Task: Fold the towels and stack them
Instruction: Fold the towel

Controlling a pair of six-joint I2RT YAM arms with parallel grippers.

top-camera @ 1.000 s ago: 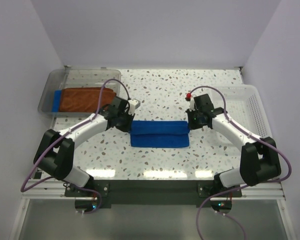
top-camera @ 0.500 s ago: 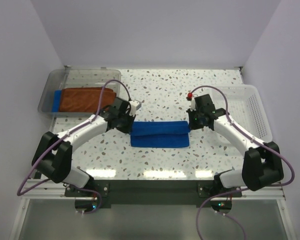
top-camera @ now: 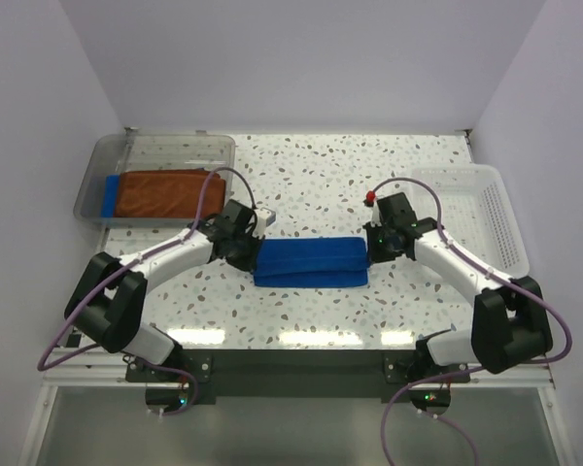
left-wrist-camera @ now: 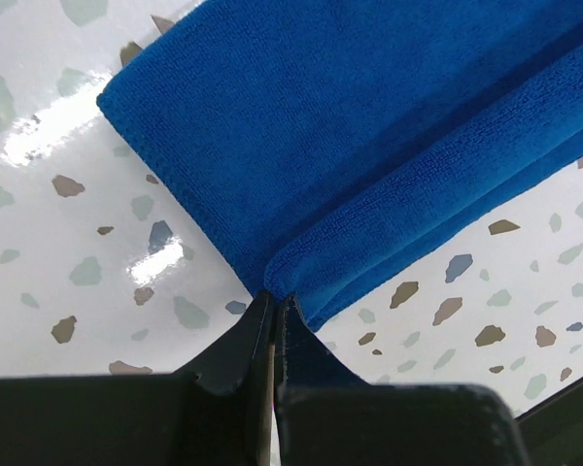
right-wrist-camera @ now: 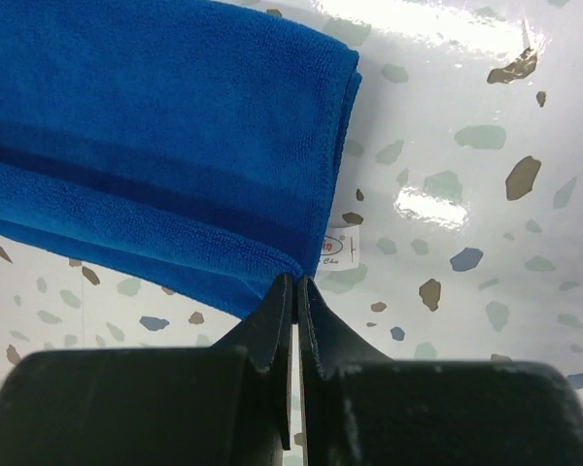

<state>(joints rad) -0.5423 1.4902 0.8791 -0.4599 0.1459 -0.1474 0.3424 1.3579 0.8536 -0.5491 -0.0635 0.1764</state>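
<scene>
The left hand and right hand barely pinch the blue towel. If either slips, its fold falls open.

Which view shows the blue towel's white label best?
Right wrist view: the label shows close up, poking from the edge of the blue towel near a corner. The top view shows the whole towel, the label too small to make out; the left wrist view shows only the other end.

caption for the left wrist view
The left gripper pinches the folded blue towel at its edge on the speckled table.
</scene>
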